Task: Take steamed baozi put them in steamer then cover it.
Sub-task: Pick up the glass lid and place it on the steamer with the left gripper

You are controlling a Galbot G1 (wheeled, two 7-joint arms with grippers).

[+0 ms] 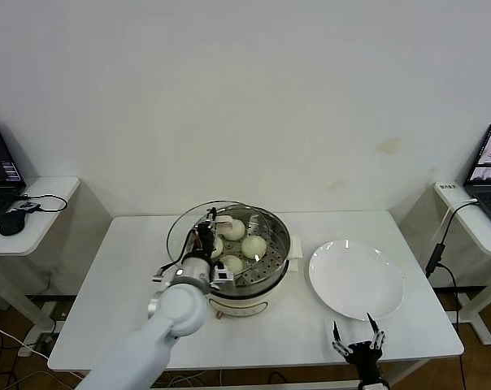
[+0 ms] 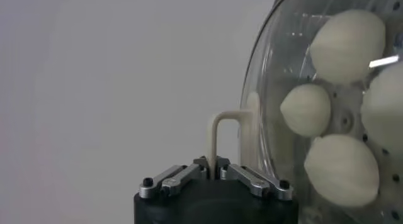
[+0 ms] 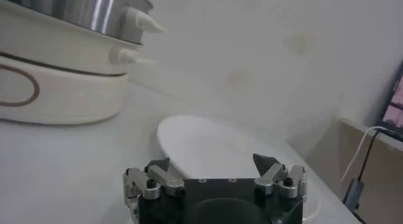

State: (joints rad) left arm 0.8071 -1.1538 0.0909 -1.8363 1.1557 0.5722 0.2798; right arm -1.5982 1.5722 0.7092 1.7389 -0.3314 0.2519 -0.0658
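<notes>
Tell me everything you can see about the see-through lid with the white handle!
The round clear glass lid has a thin metal rim and a cream-white bar handle at its centre. The left gripper is shut on that handle and holds the lid tilted, over the left side of the shiny steel steamer basket, not yet flat on it. Through the glass you can see four off-white buns lying in the basket.

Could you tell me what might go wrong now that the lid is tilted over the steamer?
1. The left gripper is shut on only the thin handle of the cover, which is held tilted; it could swing or slip.
2. The cover sits off-centre toward the left of the steamer, so its rim might land on the edge or press a baozi.
</notes>
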